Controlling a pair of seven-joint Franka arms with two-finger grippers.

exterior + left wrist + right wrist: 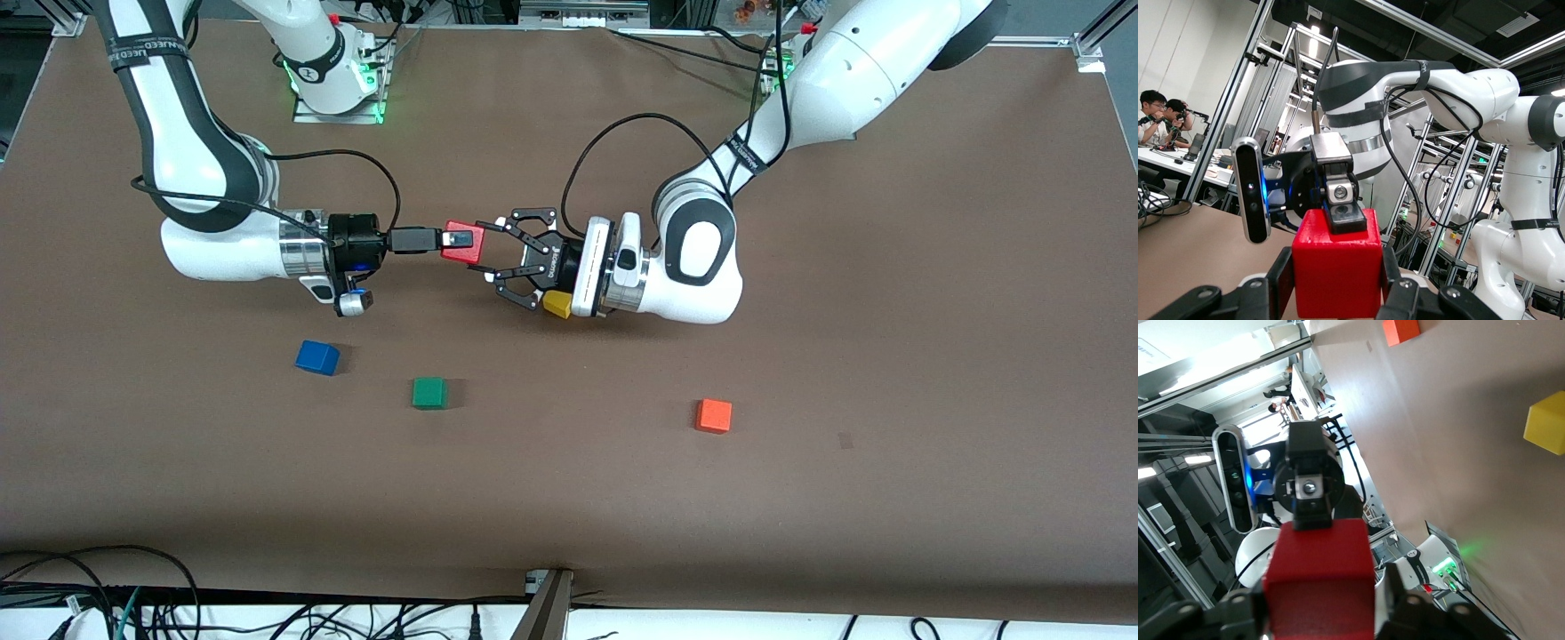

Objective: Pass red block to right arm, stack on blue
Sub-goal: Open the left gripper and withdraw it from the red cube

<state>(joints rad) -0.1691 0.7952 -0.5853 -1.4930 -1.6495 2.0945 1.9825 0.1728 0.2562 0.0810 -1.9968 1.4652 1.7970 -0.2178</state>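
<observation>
The red block (468, 255) hangs in the air over the middle of the table, between both grippers. My left gripper (485, 249), the black linkage claw, is shut on it; both pads press its sides in the left wrist view (1337, 280). My right gripper (458, 240), slim and black, straddles the block from above and below. Its upper finger (1345, 219) lies on the block's top. In the right wrist view the block (1319, 587) shows a thin gap at the lower finger (1405, 593). The blue cube (317, 357) sits on the table toward the right arm's end, nearer the front camera.
A green cube (429, 392) lies beside the blue one. An orange cube (714, 415) lies toward the left arm's end. A yellow cube (557, 305) sits on the table under the left wrist. Cables run along the table's front edge.
</observation>
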